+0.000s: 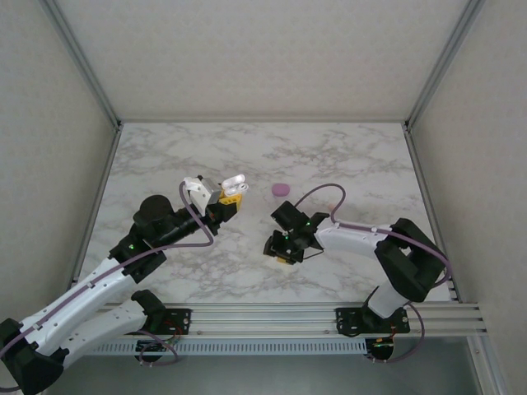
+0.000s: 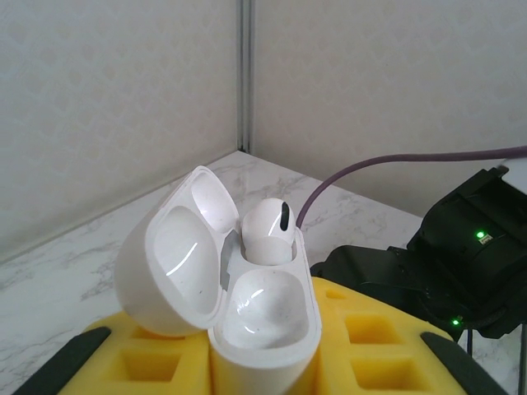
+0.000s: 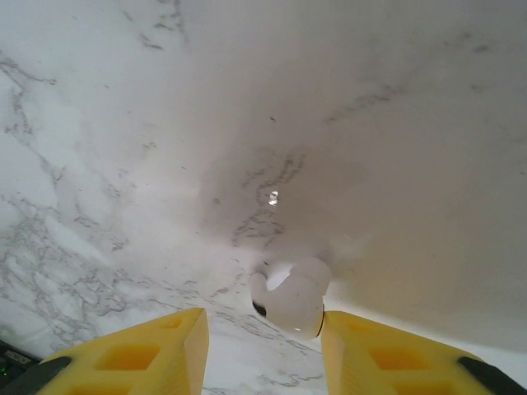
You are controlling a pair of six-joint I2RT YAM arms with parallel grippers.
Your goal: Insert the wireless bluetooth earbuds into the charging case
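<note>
My left gripper (image 2: 263, 366) is shut on the white charging case (image 2: 259, 321), holding it above the table with its lid open to the left. A white earbud (image 2: 268, 230) sits in the far socket, and the near socket is bare. In the top view the case (image 1: 235, 184) is left of centre. My right gripper (image 3: 263, 350) points down at the marble table, its jaws apart around a second white earbud (image 3: 294, 298) lying there. That earbud touches the right yellow finger (image 3: 379, 354), and a gap separates it from the left finger (image 3: 165, 354).
A small purple rounded object (image 1: 282, 189) lies on the marble table (image 1: 346, 156) beyond my right gripper (image 1: 282, 248). The right arm's black wrist (image 2: 461, 263) is close to the held case. White walls with metal posts enclose the table on three sides.
</note>
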